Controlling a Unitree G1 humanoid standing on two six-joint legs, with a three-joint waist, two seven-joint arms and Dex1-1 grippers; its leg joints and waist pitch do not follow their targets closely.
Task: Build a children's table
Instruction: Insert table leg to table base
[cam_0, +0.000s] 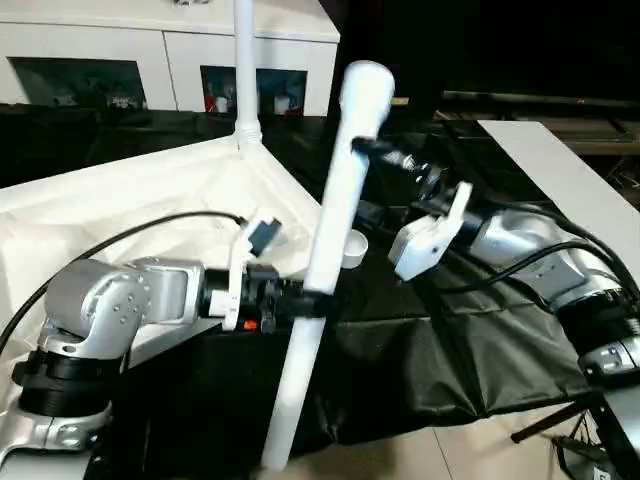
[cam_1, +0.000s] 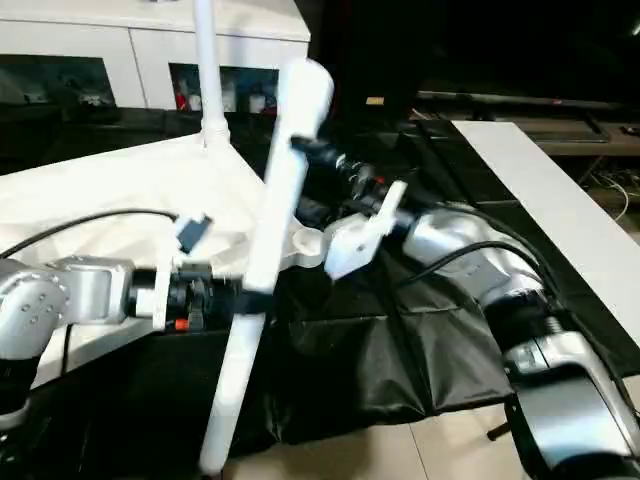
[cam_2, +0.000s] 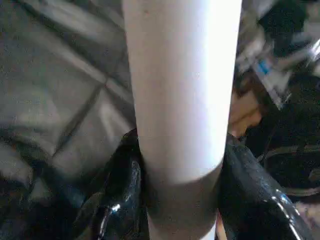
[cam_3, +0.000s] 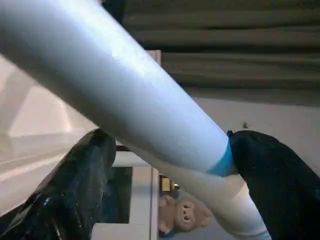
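White plastic made up nearly everything in play. Nearest the camera, a long white tapered round leg (cam_0: 330, 250) stood tilted, its narrow end low near the pale floor (cam_0: 440, 455) and its thick rounded end raised toward the back. The left gripper (cam_0: 300, 298), reaching in from the silver left forearm (cam_0: 120, 305), was clamped on this leg about midway along; in the left wrist view its two glossy black fingers (cam_2: 117, 192) pressed against both sides of the white tube (cam_2: 182, 100).

Higher up the same leg, the right gripper (cam_0: 368, 147) sat at the thick end. Its black fingers (cam_3: 75, 185) stood wide apart on either side of the tube, one with a clear gap to the leg, the other close by a blue band (cam_3: 224, 161); whether that one touched I could not tell.

Beneath both arms lay a crumpled black cloth (cam_0: 400, 360). Beside it on the left rested the white plastic rectangular tabletop (cam_0: 120, 215), with a round corner socket (cam_0: 352, 248) just behind the held leg. At the tabletop's far corner a second white leg (cam_0: 243, 60) stood upright in its socket.

Farther back stood a white cabinet with dark glass doors (cam_0: 180, 60), and on the right a white board (cam_0: 560, 165) ran away from the camera.
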